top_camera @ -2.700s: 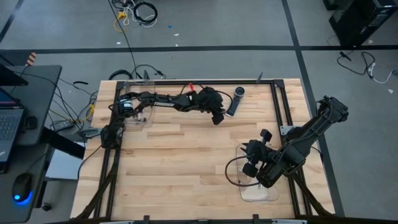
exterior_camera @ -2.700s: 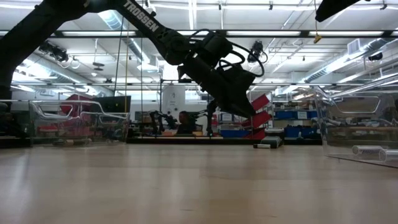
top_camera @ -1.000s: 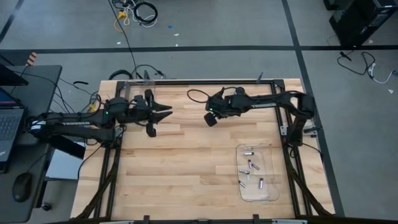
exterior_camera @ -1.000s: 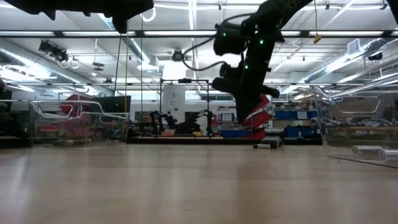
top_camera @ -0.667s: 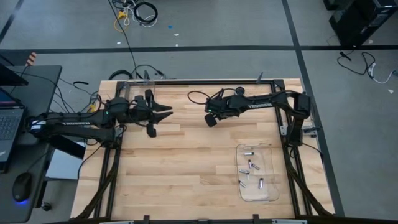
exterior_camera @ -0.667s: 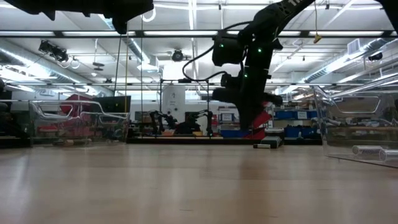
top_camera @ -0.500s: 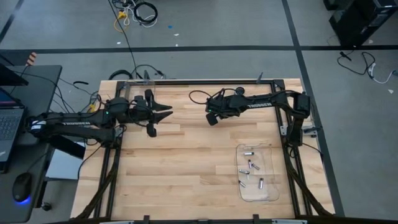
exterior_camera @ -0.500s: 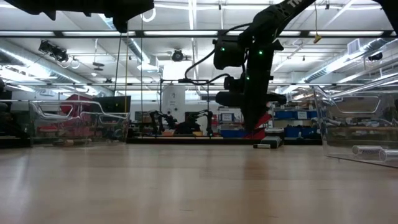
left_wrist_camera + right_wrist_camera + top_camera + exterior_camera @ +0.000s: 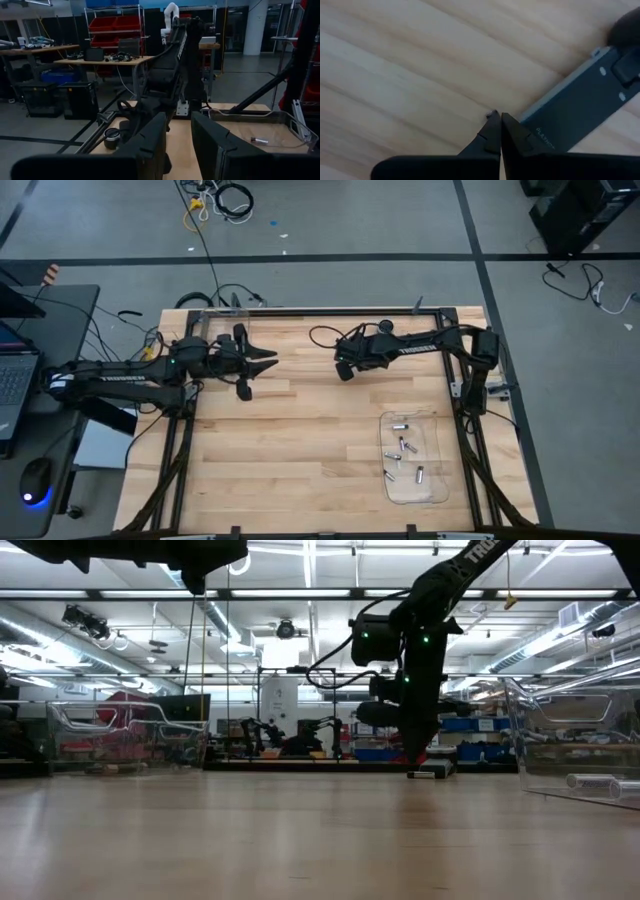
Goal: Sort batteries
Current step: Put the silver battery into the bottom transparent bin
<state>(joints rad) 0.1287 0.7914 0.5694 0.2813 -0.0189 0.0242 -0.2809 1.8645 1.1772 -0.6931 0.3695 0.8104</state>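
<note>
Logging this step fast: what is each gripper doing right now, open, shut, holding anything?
Left gripper: open, holding nothing, raised over the table's far left.
Right gripper: shut, empty, tips down at the wooden table beside the black remote.

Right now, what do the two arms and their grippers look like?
Both are dark, jointed arms. The left arm carries white TROSSEN lettering. The right arm has a looping black cable and green lights at its wrist. Both grippers have slim, tapered black fingers.

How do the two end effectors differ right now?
The left end effector hovers with its fingers parted and empty, near the table's back left. The right end effector is shut, tips down by the black device at the back middle. Both are dark, two-fingered and hold nothing.
</note>
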